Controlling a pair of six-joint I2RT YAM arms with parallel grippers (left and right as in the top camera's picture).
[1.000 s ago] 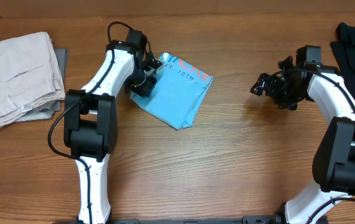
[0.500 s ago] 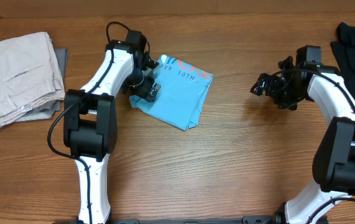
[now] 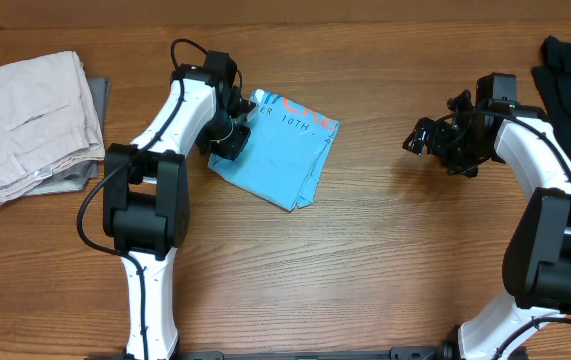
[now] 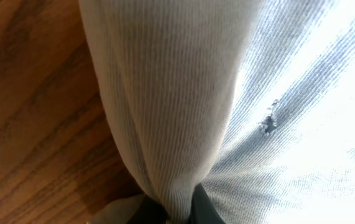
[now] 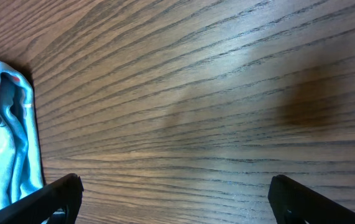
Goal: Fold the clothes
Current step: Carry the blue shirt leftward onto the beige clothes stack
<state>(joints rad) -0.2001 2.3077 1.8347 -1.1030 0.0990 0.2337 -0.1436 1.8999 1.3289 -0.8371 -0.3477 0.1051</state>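
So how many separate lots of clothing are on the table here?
3: the light blue T-shirt at centre, a beige stack far left with grey fabric beneath, a dark garment at the far right, partly cropped.

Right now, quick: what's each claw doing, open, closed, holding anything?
Left claw: closed, pinching the left edge of the blue T-shirt.
Right claw: open, holding nothing.
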